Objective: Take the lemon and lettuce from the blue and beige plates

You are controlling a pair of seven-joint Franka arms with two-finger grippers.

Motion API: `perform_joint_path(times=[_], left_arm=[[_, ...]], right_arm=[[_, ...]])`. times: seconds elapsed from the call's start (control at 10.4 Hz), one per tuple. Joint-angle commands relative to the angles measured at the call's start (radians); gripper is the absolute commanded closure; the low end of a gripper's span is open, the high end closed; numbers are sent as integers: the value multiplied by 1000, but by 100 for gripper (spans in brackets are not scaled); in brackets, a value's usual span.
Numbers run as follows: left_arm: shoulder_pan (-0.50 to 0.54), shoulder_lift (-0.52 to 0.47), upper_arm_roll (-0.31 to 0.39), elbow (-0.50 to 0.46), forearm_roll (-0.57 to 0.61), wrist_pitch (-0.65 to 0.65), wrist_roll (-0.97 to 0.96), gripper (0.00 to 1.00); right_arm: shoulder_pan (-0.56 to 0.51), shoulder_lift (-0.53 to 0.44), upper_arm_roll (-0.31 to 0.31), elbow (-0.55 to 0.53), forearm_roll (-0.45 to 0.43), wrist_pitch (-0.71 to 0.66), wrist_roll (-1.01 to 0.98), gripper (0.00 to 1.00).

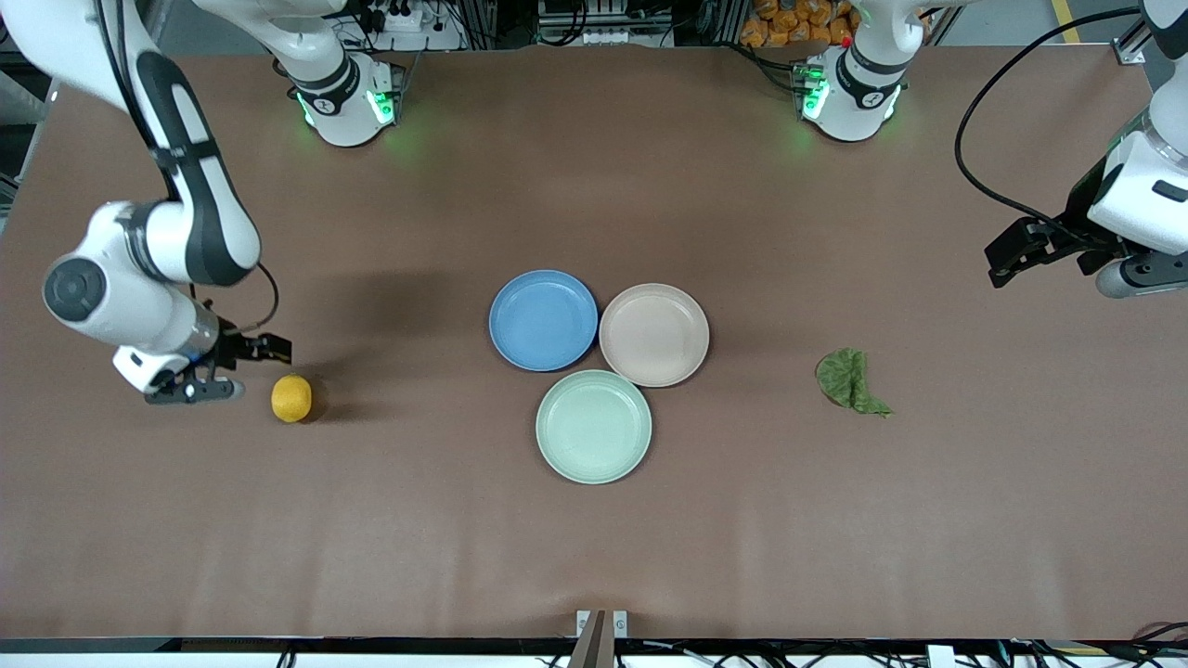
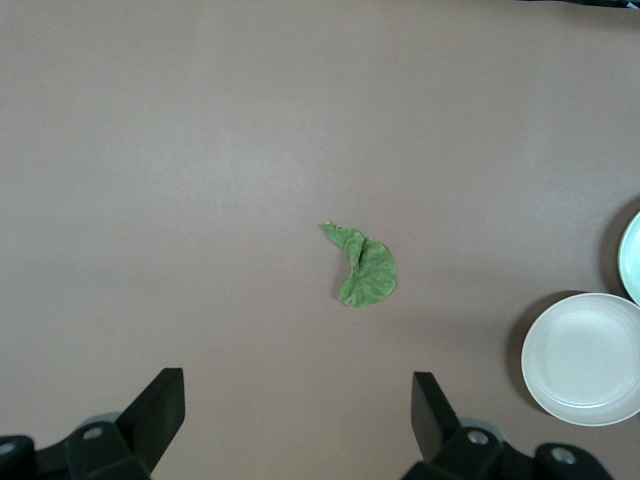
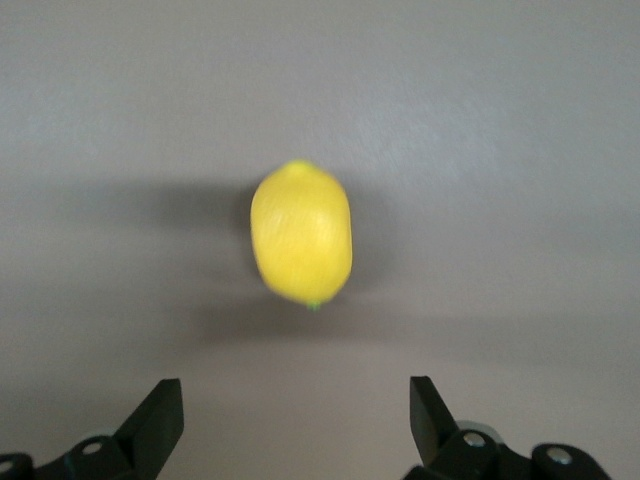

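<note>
The yellow-orange lemon (image 1: 291,398) lies on the bare table toward the right arm's end, off the plates. My right gripper (image 1: 232,369) is open and empty, low beside it. In the right wrist view the lemon (image 3: 301,233) lies ahead of the open right gripper (image 3: 297,405). The dark green lettuce (image 1: 849,378) lies on the table toward the left arm's end. My left gripper (image 1: 1007,260) is open and empty, raised over the table's edge there. In the left wrist view the lettuce (image 2: 365,268) lies well ahead of the left gripper (image 2: 298,400). The blue plate (image 1: 543,320) and beige plate (image 1: 654,334) are empty.
A pale mint-green plate (image 1: 594,426), also empty, touches the blue and beige plates on the side nearer the front camera. The three plates cluster mid-table. The beige plate (image 2: 585,358) and the mint plate's rim (image 2: 632,258) show in the left wrist view.
</note>
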Motion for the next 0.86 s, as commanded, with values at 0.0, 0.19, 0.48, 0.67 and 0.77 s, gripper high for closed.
perform_joint_path(times=[0.0, 0.19, 0.48, 0.67, 0.77], left_arm=[[-18, -17, 22, -4, -24, -13, 22, 0], [-15, -18, 21, -4, -37, -32, 35, 0], [-13, -18, 19, -4, -47, -82, 79, 0], [-13, -30, 21, -4, -107, -114, 84, 0], [-18, -44, 24, -5, -107, -117, 93, 0]], right_arm=[[-38, -186, 14, -111, -6, -66, -18, 0], [-30, -244, 2, -97, -6, -104, -10, 0], [-19, -243, -41, 33, -8, -173, -20, 0], [-18, -238, -41, 145, -9, -277, -18, 0], [-15, -238, -41, 188, -9, -313, -12, 0]])
